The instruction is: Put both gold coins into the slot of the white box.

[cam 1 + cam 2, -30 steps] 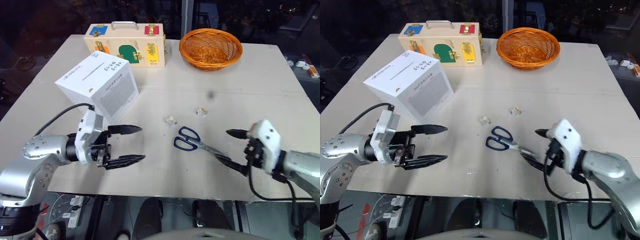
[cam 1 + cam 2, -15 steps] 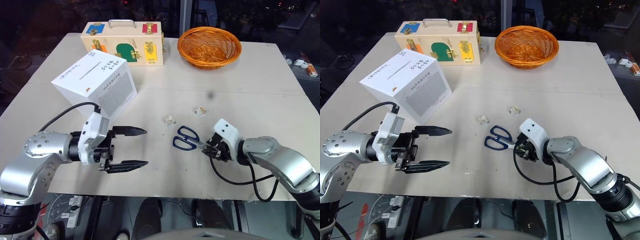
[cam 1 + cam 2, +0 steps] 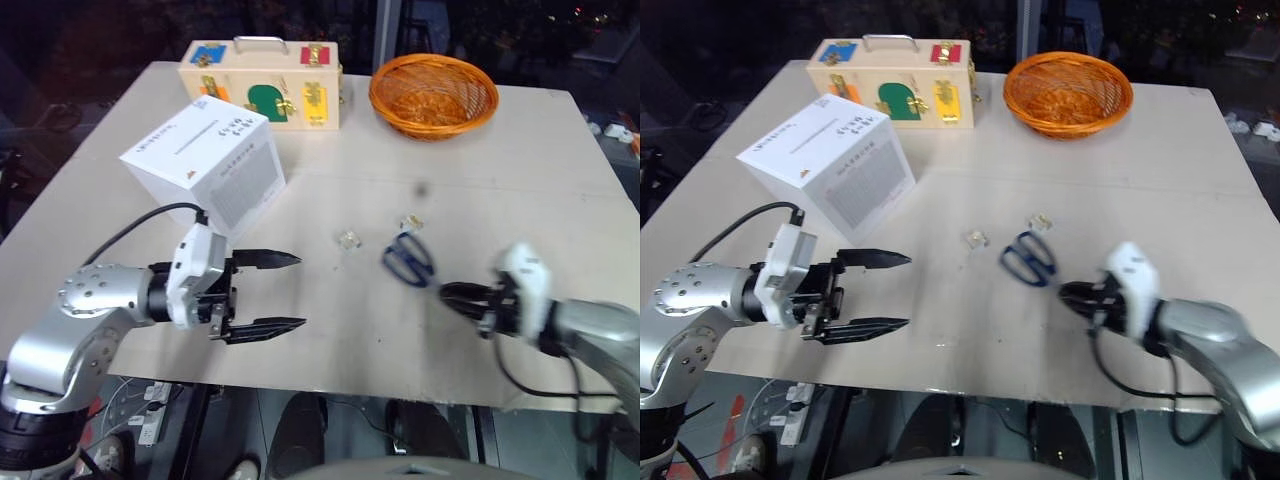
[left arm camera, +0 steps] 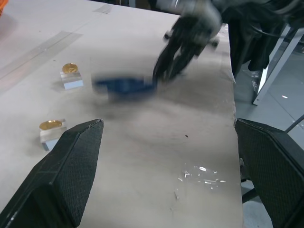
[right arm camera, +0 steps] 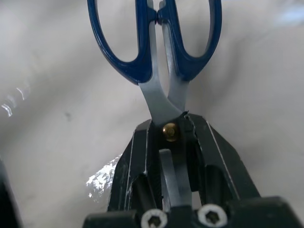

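Two gold coins (image 3: pixel 347 240) (image 3: pixel 410 222) each lie on a small clear cube at mid-table, and the left wrist view shows them too (image 4: pixel 51 125) (image 4: pixel 70 68). The white box (image 3: pixel 205 160) stands tilted at the back left, its slot (image 3: pixel 192 139) on the top face. My left gripper (image 3: pixel 298 291) hovers open in front of the box, empty. My right gripper (image 3: pixel 448 293) is shut on the blades of blue-handled scissors (image 3: pixel 410 260), near the pivot screw (image 5: pixel 169 131). The handles lie just in front of the right coin.
A pale wooden case (image 3: pixel 262 85) with coloured latches stands at the back. An orange wicker basket (image 3: pixel 433 95) sits to its right. The table's front edge (image 3: pixel 350 375) runs just below both grippers.
My right gripper closed on the scissors' blades and pulled them to the right, swinging the handles up beside the right coin. The left gripper stayed open and still. The camera shifted slightly.
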Available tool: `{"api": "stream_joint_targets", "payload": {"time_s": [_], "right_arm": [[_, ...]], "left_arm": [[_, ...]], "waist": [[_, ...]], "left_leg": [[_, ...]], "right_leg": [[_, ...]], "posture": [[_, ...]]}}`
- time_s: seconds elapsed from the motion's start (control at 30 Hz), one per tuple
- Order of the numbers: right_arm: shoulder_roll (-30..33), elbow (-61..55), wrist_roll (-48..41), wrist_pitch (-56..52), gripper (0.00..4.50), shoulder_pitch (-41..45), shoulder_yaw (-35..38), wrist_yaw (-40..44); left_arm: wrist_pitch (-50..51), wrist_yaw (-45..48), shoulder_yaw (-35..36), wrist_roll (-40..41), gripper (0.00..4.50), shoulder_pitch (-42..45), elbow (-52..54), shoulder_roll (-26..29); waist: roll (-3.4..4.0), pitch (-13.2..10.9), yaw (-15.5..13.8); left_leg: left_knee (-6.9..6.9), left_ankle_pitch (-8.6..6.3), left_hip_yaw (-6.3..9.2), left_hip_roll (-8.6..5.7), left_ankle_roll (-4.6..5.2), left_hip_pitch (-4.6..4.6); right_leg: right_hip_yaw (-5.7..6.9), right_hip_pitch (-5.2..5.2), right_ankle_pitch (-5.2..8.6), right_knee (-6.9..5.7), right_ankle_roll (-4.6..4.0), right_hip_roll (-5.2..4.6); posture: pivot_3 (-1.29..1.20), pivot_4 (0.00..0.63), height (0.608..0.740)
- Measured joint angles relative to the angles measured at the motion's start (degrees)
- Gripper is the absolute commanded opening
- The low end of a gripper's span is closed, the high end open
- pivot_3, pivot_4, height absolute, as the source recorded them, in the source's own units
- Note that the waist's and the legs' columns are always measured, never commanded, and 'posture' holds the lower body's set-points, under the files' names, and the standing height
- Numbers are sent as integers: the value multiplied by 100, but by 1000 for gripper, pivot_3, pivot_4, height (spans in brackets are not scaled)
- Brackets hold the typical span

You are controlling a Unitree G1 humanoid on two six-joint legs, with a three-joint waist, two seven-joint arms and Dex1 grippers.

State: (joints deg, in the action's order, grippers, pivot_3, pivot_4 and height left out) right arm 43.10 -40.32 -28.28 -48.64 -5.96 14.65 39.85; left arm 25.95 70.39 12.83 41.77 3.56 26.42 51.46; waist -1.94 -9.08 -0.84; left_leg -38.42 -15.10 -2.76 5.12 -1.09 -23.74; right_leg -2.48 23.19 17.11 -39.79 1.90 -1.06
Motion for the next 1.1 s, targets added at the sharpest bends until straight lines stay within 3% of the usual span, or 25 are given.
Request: {"api": "stream_joint_targets", "payload": {"time_s": [0.1, 0.3, 0.33, 0.37, 0.53, 0.6, 0.63, 0.73, 0.87, 0.93, 1.03, 1.1], "right_arm": [[132, 480, 236, -98, 253, -323, 671, -260], [142, 2484, 777, -721, 253, 1071, -25, -925], [147, 2579, 774, -731, 1042, 1176, -43, -898], [146, 2689, 759, -742, 1270, 1275, -77, -877], [184, 2857, 695, -793, 3309, 1355, -48, -697], [274, 2690, 685, -668, 4198, 1102, 15, -612], [398, 2454, 748, -383, 4360, 794, 54, -491], [334, 1715, 646, 260, 4360, 421, 289, -207], [100, 823, 552, 377, 4360, 1164, -141, -415], [-235, 856, 627, 230, 4360, 1685, -650, -646], [-809, 1368, 785, 24, 3663, 2443, -1380, -970], [-1133, 1962, 966, 4, 3663, 2969, -1718, -1137]], "left_arm": [[-35, -89, -103, -76, 4500, 61, -25, -138], [-55, -199, -434, -232, 4500, 377, -150, -245], [-51, -205, -437, -232, 4500, 439, -202, -245], [-49, -210, -440, -236, 4500, 518, -275, -249], [-111, -193, -488, -399, 4500, 679, -614, -258], [-83, -244, -520, -424, 4500, 872, -764, -299], [-13, -288, -530, -424, 4500, 954, -829, -302], [173, -360, -515, -391, 4500, 1023, -1011, -309], [378, -403, -433, -117, 4500, 1190, -1047, -455], [389, -409, -365, -96, 4500, 1179, -1101, -461], [393, -421, -226, -27, 4500, 1052, -1084, -463], [411, -464, -155, 32, 4500, 965, -1012, -465]], "waist": [[-2, 2, 50], [16, -6, 207], [19, -4, 203], [18, -3, 197], [18, -2, 176], [20, -2, 152], [24, -3, 127], [30, -5, 157], [30, -5, 272], [29, -5, 305], [30, -5, 303], [31, -6, 299]], "left_leg": [[-6, 0, -7, 0, 0, 16], [0, 1, -2, 0, 1, 39], [3, 0, -2, 0, 1, 40], [3, 0, 1, 0, 1, 37], [3, 0, 3, 0, 1, 25], [2, 0, 7, 0, 1, 19], [2, 0, 14, -1, 1, 10], [0, 0, 11, 0, 0, 5], [-7, 1, 10, 0, -1, 10], [-7, 1, 11, 0, -1, 12], [-6, 2, 9, 0, -2, 3], [-6, 3, 1, -1, -4, -9]], "right_leg": [[-8, -11, -1, -3, 1, 3], [-20, -24, -1, -10, -1, 13], [-20, -25, -1, -8, -1, 13], [-17, -25, -1, -7, -1, 14], [-16, -18, -1, 1, 0, 12], [-12, -14, -1, 0, 0, 12], [-5, -11, 0, 1, 0, 10], [-8, -3, -1, -1, 2, 11], [-11, -3, -3, -12, 4, 11], [-12, -4, -3, -14, 3, 12], [-12, 4, -4, -10, 2, 10], [-16, 15, -4, -10, 2, 7]], "posture": [[0, 150, 726], [0, 150, 726], [0, 150, 726], [0, 150, 726], [0, 150, 726], [0, 150, 726], [0, 150, 726], [0, 150, 726], [0, 150, 726], [0, 150, 726], [0, 150, 726], [0, 150, 726]]}}
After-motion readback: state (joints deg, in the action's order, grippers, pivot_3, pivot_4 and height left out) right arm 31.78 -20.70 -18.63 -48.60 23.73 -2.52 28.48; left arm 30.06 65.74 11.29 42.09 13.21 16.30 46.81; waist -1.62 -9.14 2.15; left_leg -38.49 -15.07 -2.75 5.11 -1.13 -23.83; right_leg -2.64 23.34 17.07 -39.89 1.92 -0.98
